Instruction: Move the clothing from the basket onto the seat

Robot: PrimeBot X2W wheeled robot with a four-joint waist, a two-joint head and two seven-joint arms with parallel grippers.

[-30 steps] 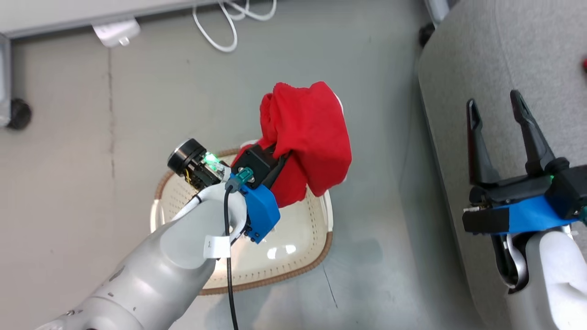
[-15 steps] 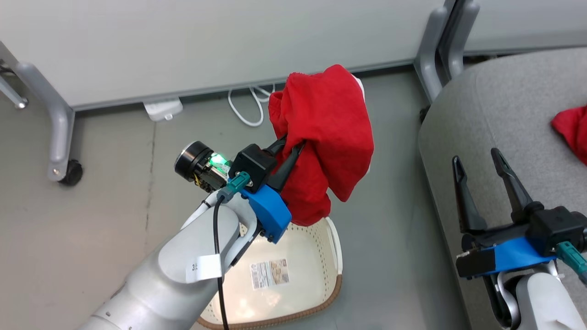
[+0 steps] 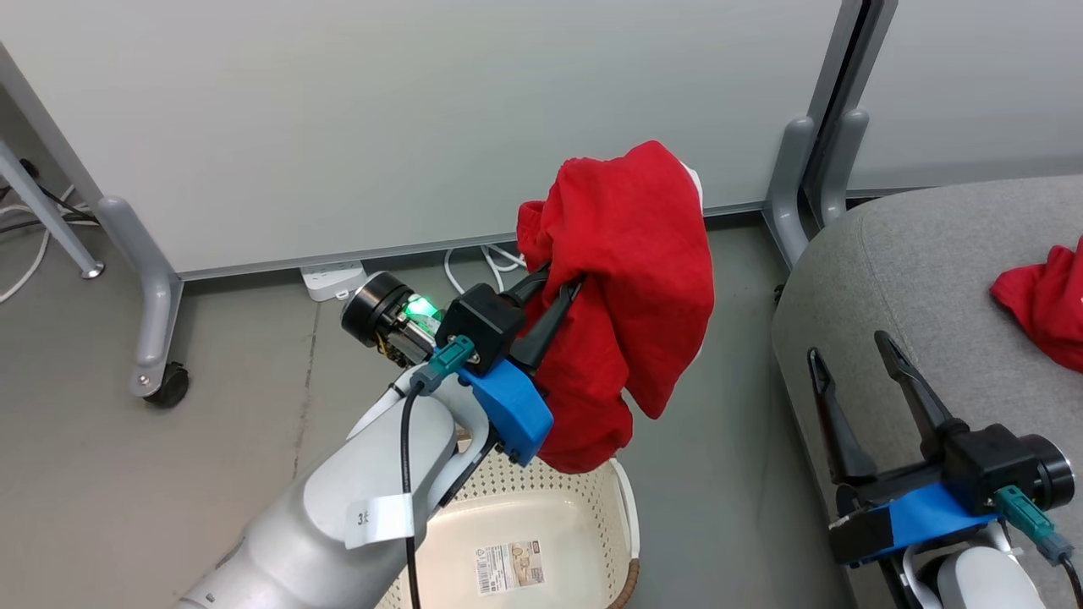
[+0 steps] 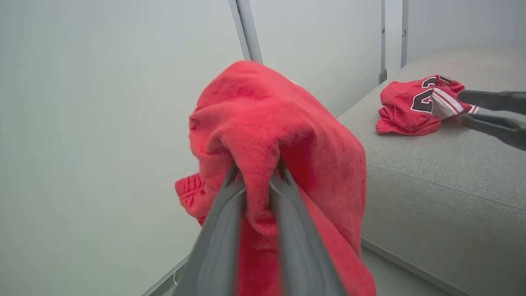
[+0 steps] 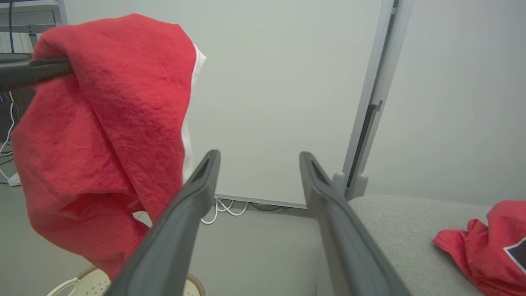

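Against a pale partition wall [image 3: 423, 127], the plain red white-hemmed garment [image 3: 643, 279] hangs bunched above the cream perforated plastic basket [image 3: 623, 516], pinched in the nearly closed jaws of the left gripper [image 3: 558, 283]. The red lettered jersey [image 3: 1045, 304] lies crumpled on the large grey fabric seat [image 3: 914, 279] to the right, where the right gripper [image 3: 848, 347] hovers, jaws wide and empty.

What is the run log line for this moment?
left gripper: shut on plain red garment, above basket | right gripper: open | jersey: on seat
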